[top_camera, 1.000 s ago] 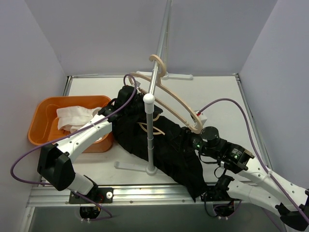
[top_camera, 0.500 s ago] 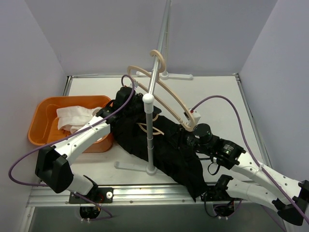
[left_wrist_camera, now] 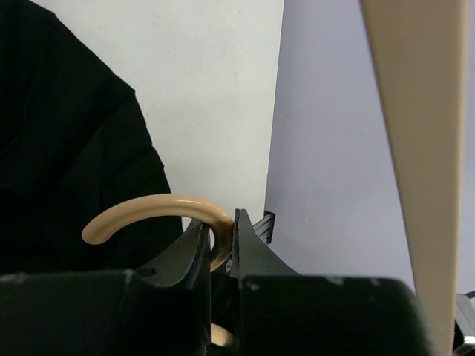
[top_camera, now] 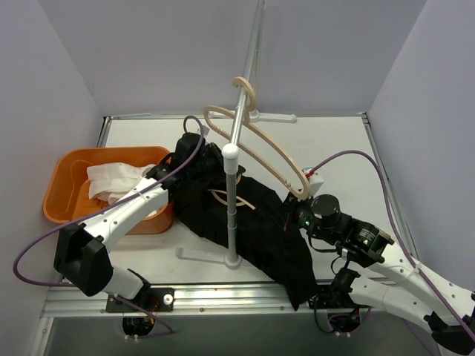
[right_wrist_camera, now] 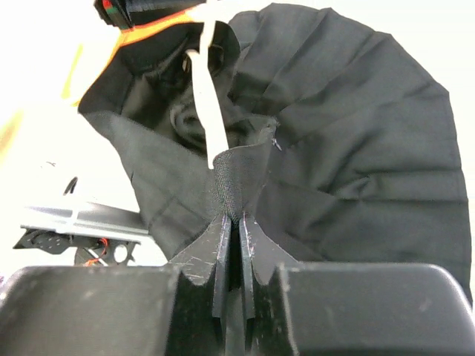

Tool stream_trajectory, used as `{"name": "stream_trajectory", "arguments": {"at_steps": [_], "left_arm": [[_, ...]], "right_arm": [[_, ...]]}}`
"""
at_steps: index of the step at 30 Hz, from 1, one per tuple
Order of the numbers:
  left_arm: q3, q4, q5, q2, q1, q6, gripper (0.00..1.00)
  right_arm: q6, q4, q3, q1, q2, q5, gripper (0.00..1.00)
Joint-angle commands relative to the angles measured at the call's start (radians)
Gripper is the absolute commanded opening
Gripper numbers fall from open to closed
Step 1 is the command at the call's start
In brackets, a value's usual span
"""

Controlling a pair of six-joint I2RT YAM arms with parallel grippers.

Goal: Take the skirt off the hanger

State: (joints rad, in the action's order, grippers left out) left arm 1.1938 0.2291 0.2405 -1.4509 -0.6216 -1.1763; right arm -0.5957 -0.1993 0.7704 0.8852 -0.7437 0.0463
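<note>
A black skirt [top_camera: 252,222] is held below a beige hanger [top_camera: 260,148] whose hook sits on the rack's rail [top_camera: 247,89]. The cloth drapes down past the rack's upright pole [top_camera: 231,208] to the table's front edge. My left gripper [top_camera: 194,142] is shut on the hook of a second hanger, jaws pinching it [left_wrist_camera: 220,236], with skirt [left_wrist_camera: 59,148] beside it. My right gripper [top_camera: 292,217] is below the first hanger's right end. Its jaws [right_wrist_camera: 236,216] are shut on a pinched fold of the skirt [right_wrist_camera: 356,133], beside the second hanger's beige arm.
An orange basket [top_camera: 63,174] holding white cloth [top_camera: 111,182] stands at the left. The rack's foot [top_camera: 204,256] lies on the table under the skirt; its other foot [top_camera: 271,116] is at the back. Grey walls close in on both sides.
My right gripper has closed on a fold of the skirt and drawn it slightly right. The hanger swung left, then back. The left gripper keeps its hold.
</note>
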Motion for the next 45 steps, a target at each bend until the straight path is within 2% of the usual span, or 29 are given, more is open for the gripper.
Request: {"name": "stream_trajectory", "arguments": {"at_steps": [1,12,16,21,24,25,26,29,31,37,41,45], "left_arm": [[0.076,-0.036,0.019,0.012,0.068,-0.022,0.02],[0.165,-0.051,0.097,0.009,0.252,-0.043,0.02],[0.156,-0.082,0.118,0.015,0.27,-0.074,0.02],[0.136,-0.09,0.106,0.027,0.27,-0.085,0.02],[0.132,-0.099,0.108,0.027,0.272,-0.094,0.02],[0.133,-0.102,0.109,0.027,0.272,-0.097,0.02],[0.135,-0.1,0.108,0.027,0.272,-0.092,0.02],[0.136,-0.082,0.108,0.035,0.272,-0.074,0.02],[0.141,-0.056,0.099,0.044,0.267,-0.046,0.02],[0.144,0.015,0.059,0.061,0.226,0.012,0.02],[0.145,0.038,0.034,0.064,0.186,0.033,0.02],[0.141,0.041,0.025,0.069,0.148,0.035,0.02]], "right_arm": [[-0.038,-0.075,0.017,0.001,0.066,0.043,0.0],[-0.121,-0.192,-0.031,0.003,0.199,0.024,0.0],[-0.148,-0.184,-0.049,0.003,0.208,-0.025,0.0],[-0.15,-0.12,-0.06,0.003,0.173,-0.181,0.0],[-0.164,-0.149,-0.039,0.004,0.171,-0.174,0.0],[-0.164,-0.16,-0.02,0.004,0.178,-0.154,0.03],[-0.17,-0.195,-0.01,0.004,0.185,-0.129,0.26],[-0.121,-0.254,0.041,0.003,0.193,-0.053,0.62],[-0.078,-0.272,0.076,0.004,0.181,-0.049,0.66],[0.06,-0.266,0.204,0.004,0.077,-0.111,0.63],[0.086,-0.191,0.236,0.004,-0.017,-0.148,0.53],[0.106,-0.128,0.241,0.004,-0.081,-0.16,0.5]]}}
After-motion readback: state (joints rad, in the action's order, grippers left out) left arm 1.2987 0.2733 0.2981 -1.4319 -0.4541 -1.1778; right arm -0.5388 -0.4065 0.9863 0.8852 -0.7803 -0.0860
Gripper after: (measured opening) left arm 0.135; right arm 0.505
